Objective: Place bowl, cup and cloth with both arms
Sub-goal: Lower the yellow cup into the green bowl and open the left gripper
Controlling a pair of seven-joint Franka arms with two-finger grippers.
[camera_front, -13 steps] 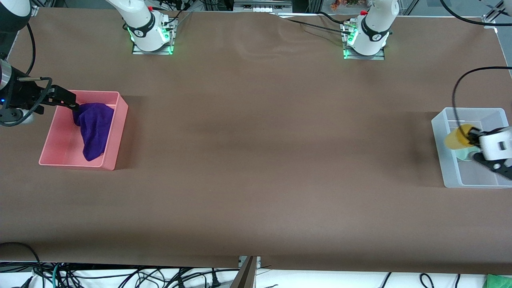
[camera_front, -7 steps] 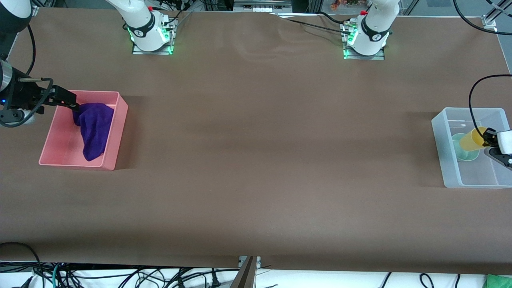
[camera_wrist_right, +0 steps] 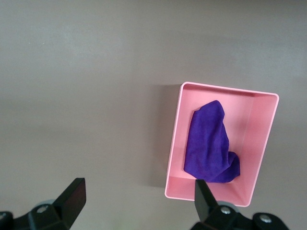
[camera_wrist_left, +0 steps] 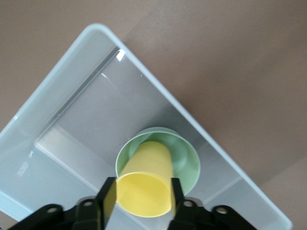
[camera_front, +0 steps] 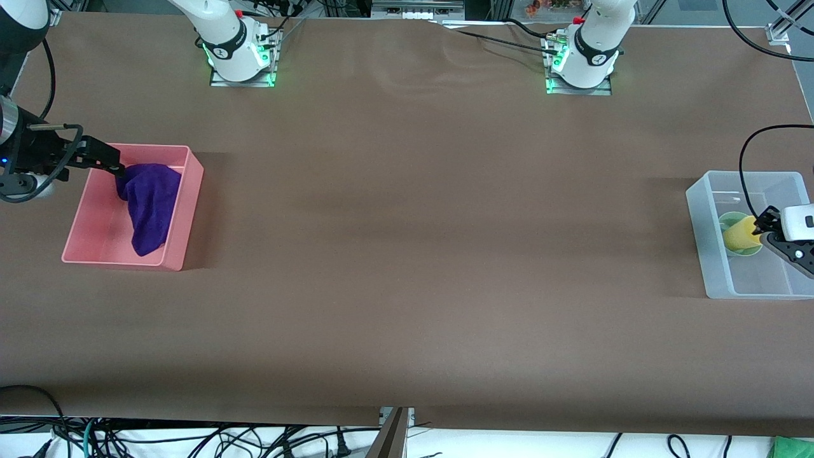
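My left gripper [camera_front: 760,230] is opening to let go of the yellow cup [camera_front: 738,236], which is tilted, with its base down in the pale green bowl [camera_front: 729,221]. The bowl sits in a clear plastic bin [camera_front: 697,210] at the left arm's end of the table. In the left wrist view the fingers [camera_wrist_left: 107,196] are opening on both sides of the cup [camera_wrist_left: 144,184] over the bowl [camera_wrist_left: 186,154]. The purple cloth [camera_front: 150,203] lies crumpled in a pink bin [camera_front: 95,236]. My right gripper [camera_front: 114,166] is open and empty over that bin's edge, and the arm waits.
The right wrist view shows the cloth [camera_wrist_right: 211,143] in the pink bin [camera_wrist_right: 174,158] with brown table around it, past my open right gripper [camera_wrist_right: 136,194]. The clear bin's wall [camera_wrist_left: 72,96] surrounds the bowl. Both arm bases stand along the table's edge farthest from the front camera.
My left gripper has carried the yellow cup across the clear bin and down, so that its base now rests in the green bowl. The right arm and cloth have not moved.
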